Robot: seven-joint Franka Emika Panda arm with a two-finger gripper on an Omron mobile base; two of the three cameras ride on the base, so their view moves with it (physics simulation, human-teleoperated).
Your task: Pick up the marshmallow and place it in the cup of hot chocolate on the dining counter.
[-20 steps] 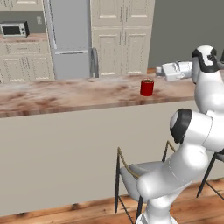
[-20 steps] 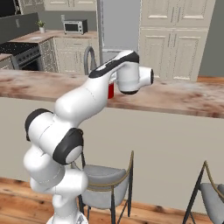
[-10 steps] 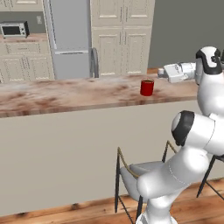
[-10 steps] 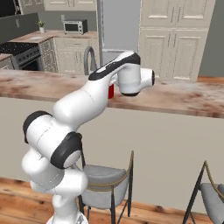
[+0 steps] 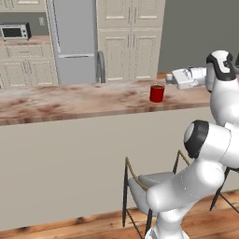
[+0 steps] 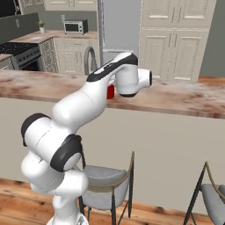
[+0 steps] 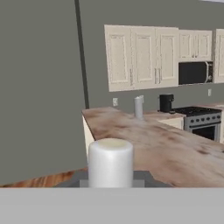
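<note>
In the left base view, the red cup stands upright on the brown-and-cream stone counter, near its front edge. It is a short cylinder with a dark rim. The gripper hangs above the counter, just beyond and to the right of the cup, pointing left and level with the top. Bare stone runs far to the left of the cup. A grey chair stands below the counter's plain front.

In the right base view, the arm's forearm and wrist cross in front of the cup, so just a red sliver shows beside the wrist. The counter stretches away to the right of the hand, with open stone all along it. Two chairs stand below.

In the hand view, a pale rounded cylinder sits low and centred, close to the camera; it may be the marshmallow held at the tips, but I cannot tell. The fingers are hidden, so whether they are spread or closed cannot be told. The counter top runs ahead and to the right, its left edge dropping to wooden floor. A stove stands far right.
</note>
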